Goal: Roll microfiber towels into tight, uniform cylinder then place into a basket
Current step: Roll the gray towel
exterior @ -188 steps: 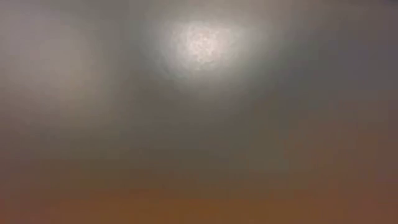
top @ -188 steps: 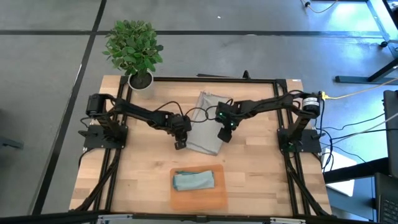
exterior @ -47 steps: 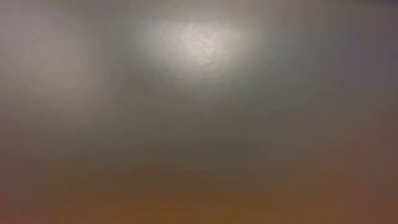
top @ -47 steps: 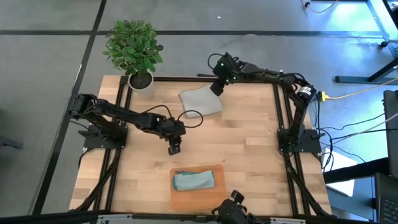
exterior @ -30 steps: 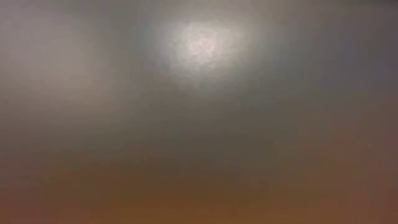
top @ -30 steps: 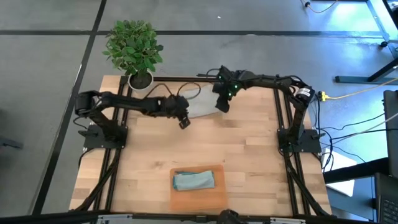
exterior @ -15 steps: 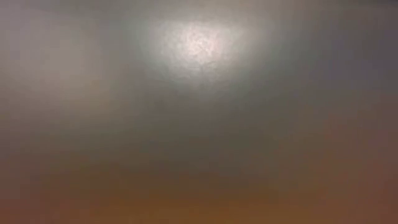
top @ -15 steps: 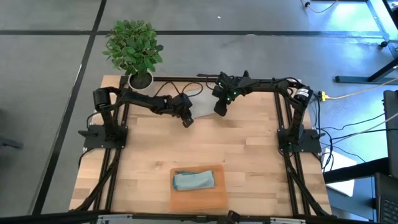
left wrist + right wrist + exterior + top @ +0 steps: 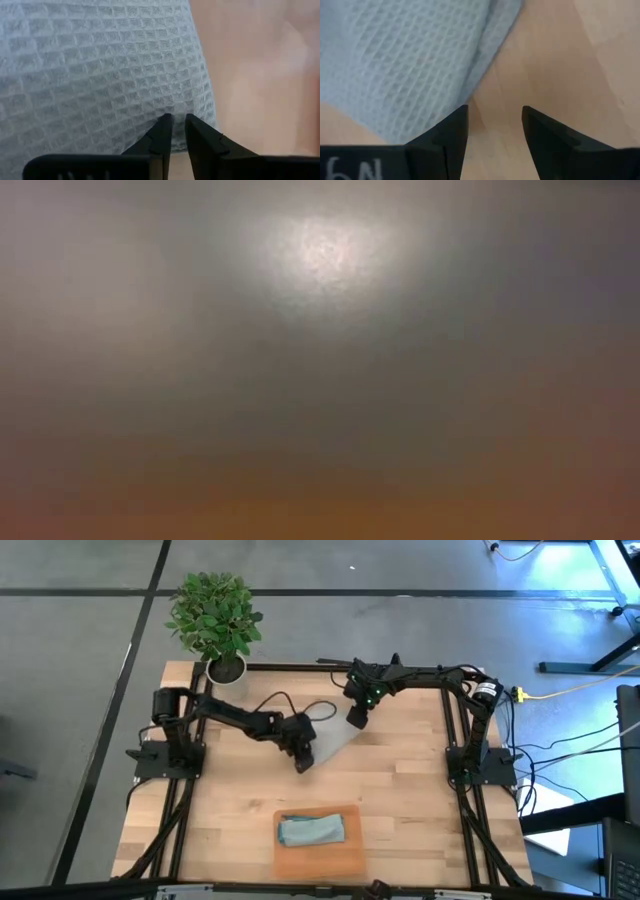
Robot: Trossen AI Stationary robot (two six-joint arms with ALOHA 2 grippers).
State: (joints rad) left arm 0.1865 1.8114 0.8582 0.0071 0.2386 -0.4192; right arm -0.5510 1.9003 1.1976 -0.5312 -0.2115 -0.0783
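Note:
The light grey towel (image 9: 332,740) lies flat on the table's far middle. It also shows in the left wrist view (image 9: 100,65) and the right wrist view (image 9: 410,55). My left gripper (image 9: 303,760) is shut on its near-left edge (image 9: 178,122). My right gripper (image 9: 356,718) is open at the towel's far-right side; its fingers stand over bare wood (image 9: 495,117) just beside the cloth's edge. The pale blue-teal towel (image 9: 311,830) lies folded in the orange tray (image 9: 350,858) near the front edge. The low view shows only blur. My left gripper pinches the grey towel's edge (image 9: 175,111) between its two fingertips, close to a corner of the cloth. One layer or several, I cannot tell. The rest of the towel lies spread on the table beyond the fingers.
A potted plant (image 9: 215,615) in a white pot (image 9: 227,668) stands at the table's far left corner. Bare wood lies between the grey towel and the tray and on both sides of the tray.
My left gripper has gone from the far side toward the table's near edge, drawing the grey towel's edge with it. The towel now lies spread out in a slanting shape between the two grippers. My right gripper has stayed at the towel's far-right side.

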